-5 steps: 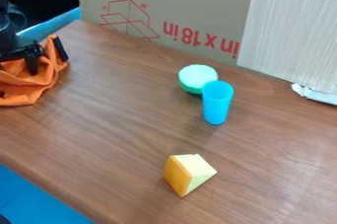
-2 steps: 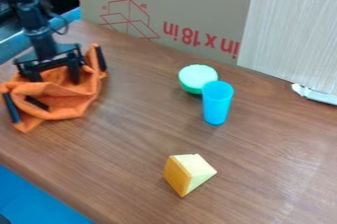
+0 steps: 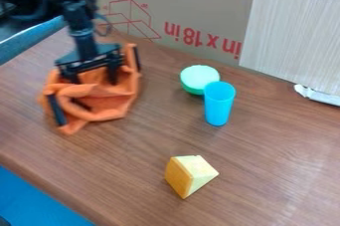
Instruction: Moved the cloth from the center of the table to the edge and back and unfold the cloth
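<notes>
Our camera view shows the black pincer [image 3: 98,93] at the left, angled down over the surface [image 3: 266,155], its two fingers spread wide with fabric bunched between them. That fabric is the orange cloth [image 3: 110,101], lying on the left part of the surface, soft and matte, crumpled into rounded folds around a shadowed hollow, with one corner pointing towards us. We see brown wood grain with a dull sheen. Near the middle, a smooth, tapered blue cup [image 3: 217,105] stands upright beside a rounded green object [image 3: 199,79] with a paler top. Closer to us sits an orange-and-cream wedge [image 3: 189,175], flat-faced and sharp-edged. Behind, plain cardboard [image 3: 193,1] bears red line drawings, beside a finely streaked pale panel [image 3: 292,36].
</notes>
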Robot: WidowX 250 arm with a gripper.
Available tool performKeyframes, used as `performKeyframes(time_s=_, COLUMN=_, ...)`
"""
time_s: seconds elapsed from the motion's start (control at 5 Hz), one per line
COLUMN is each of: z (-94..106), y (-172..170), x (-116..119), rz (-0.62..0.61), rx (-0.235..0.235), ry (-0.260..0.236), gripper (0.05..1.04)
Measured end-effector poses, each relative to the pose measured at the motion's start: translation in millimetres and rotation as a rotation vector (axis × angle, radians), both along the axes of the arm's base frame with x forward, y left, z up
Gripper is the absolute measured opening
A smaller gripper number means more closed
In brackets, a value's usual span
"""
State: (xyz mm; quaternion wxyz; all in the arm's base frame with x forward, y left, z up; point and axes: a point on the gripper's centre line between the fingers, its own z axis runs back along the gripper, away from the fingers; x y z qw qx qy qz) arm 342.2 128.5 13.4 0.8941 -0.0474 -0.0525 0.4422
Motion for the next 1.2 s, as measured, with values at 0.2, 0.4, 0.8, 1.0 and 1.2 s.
performKeyframes(time_s=0.2, z=0.4, y=-22, x=20, rz=-0.007, rx=0.018, ry=-0.015, gripper=1.002)
performKeyframes(time_s=0.4, z=1.7, y=-34, x=37, rz=-0.005, rx=0.026, ry=-0.033, gripper=1.001)
performKeyframes(time_s=0.8, z=3.5, y=-36, x=29, rz=-0.004, rx=0.025, ry=-0.004, gripper=1.000)
performKeyframes(time_s=1.0, z=30.2, y=-36, x=21, rz=-0.009, rx=0.017, ry=-0.019, gripper=1.001)
performKeyframes(time_s=1.2, z=48.6, y=-35, x=15, rz=-0.007, rx=0.003, ry=-0.038, gripper=1.001)
